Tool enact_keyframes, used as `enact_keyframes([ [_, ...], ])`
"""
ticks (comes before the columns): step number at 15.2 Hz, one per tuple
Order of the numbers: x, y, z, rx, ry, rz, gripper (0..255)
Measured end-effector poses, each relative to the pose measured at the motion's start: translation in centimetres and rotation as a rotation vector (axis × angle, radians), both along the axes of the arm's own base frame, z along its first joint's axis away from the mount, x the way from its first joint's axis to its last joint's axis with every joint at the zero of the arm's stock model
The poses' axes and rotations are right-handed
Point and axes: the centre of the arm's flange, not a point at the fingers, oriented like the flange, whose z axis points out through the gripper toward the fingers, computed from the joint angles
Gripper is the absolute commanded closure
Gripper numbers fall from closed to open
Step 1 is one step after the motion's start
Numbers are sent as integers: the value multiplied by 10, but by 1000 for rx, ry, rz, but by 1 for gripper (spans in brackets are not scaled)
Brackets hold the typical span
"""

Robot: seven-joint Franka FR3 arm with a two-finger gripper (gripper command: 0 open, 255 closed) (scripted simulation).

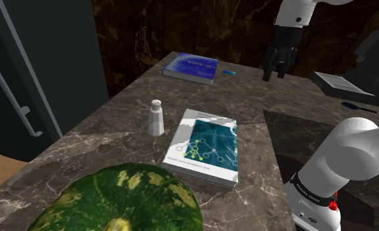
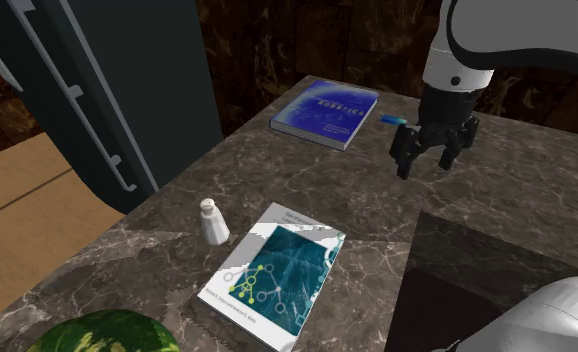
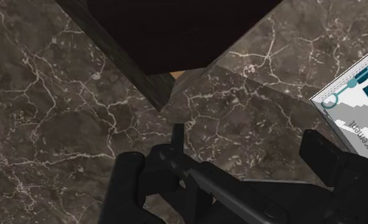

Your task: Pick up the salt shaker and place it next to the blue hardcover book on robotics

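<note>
The salt shaker (image 1: 157, 118) (image 2: 213, 222), white with a tan cap, stands upright on the marble counter (image 1: 116, 141) beside a teal-and-white book (image 1: 204, 147) (image 2: 277, 270). A blue book (image 1: 191, 67) (image 2: 325, 112) lies flat at the counter's far end. My gripper (image 1: 277, 65) (image 2: 432, 155) hangs open above the counter, at the shoulder view's right of the blue book and far from the shaker. In the wrist view the gripper (image 3: 221, 149) holds nothing over bare marble, with a corner of the teal-and-white book (image 3: 358, 95) beyond one finger.
A small blue object (image 1: 230, 71) (image 2: 390, 120) lies next to the blue book. A watermelon (image 1: 122, 200) sits at the counter's near end. A dark tall cabinet (image 1: 37, 65) stands past the left edge. A dark inset panel (image 2: 477, 280) and a black appliance (image 1: 359, 72) are at the right.
</note>
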Motion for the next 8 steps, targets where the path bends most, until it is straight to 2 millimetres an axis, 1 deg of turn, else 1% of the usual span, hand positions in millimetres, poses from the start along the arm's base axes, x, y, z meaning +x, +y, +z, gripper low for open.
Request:
enact_keyframes([
  [1, 0, 0, 0, 0, 0, 0, 0],
  [3, 6, 14, -2, 2, -6, 0, 0],
  [5, 13, 37, -5, 4, -14, 0, 0],
  [7, 22, 55, -7, 7, -24, 0, 0],
  [8, 27, 68, -10, 9, -28, 0, 0],
])
